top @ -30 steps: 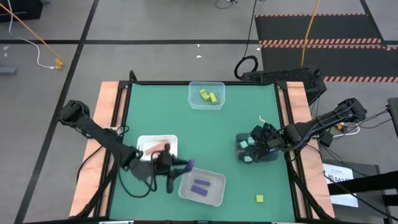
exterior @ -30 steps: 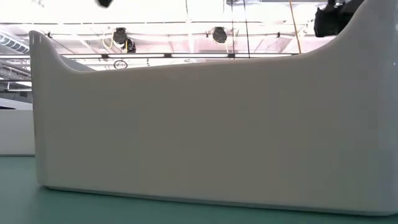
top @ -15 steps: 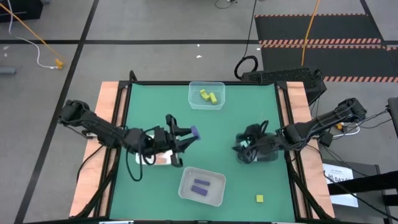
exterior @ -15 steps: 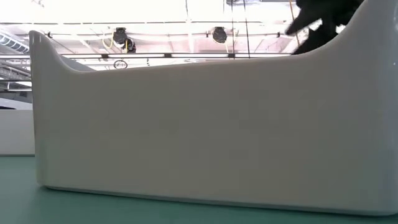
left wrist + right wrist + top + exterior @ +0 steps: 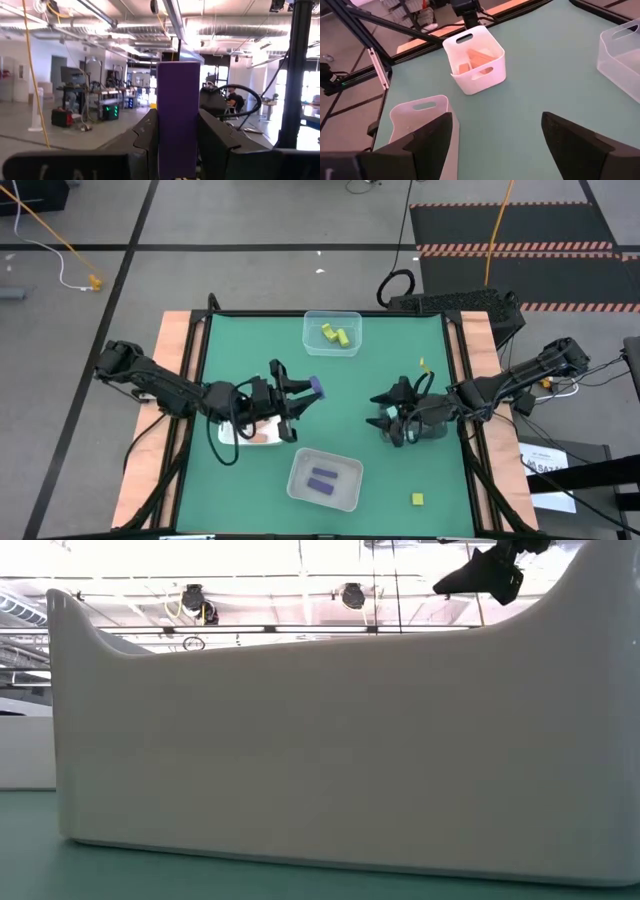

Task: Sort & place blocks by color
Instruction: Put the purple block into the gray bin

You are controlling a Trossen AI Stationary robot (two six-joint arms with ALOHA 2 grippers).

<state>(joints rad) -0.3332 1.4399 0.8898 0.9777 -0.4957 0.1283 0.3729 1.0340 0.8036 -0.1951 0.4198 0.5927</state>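
My left gripper [image 5: 306,393] hovers above the table's middle left, shut on a purple bar [image 5: 316,388], which stands between its fingers in the left wrist view [image 5: 178,120]. My right gripper [image 5: 383,408] is open and holds nothing, just left of the dark tray [image 5: 432,432] that its arm mostly hides. Two more purple bars lie in the near tray [image 5: 347,498]. Yellow blocks [image 5: 335,334] lie in the far clear tray. Salmon blocks [image 5: 479,56] lie in the white basket [image 5: 470,80]. A yellow cube [image 5: 417,499] rests on the mat. My left gripper pinches the purple bar by its lower half [image 5: 177,150] between its two fingers [image 5: 148,140], one on each long side. The fingers lie level and point toward the table's right. The bar is lifted clear, and its upper half stands free of the fingers.
The near tray's white wall [image 5: 320,750] fills the low view, with a dark gripper [image 5: 488,572] above it. The white basket [image 5: 240,432] sits under my left arm. Bare green mat lies between the two grippers [image 5: 350,395] and at the near right [image 5: 440,480].
My left gripper has carried the purple bar from beside the near tray toward the far edge and somewhat right, turning to point at the table's right. My right gripper has moved from over the dark tray toward the table's left.
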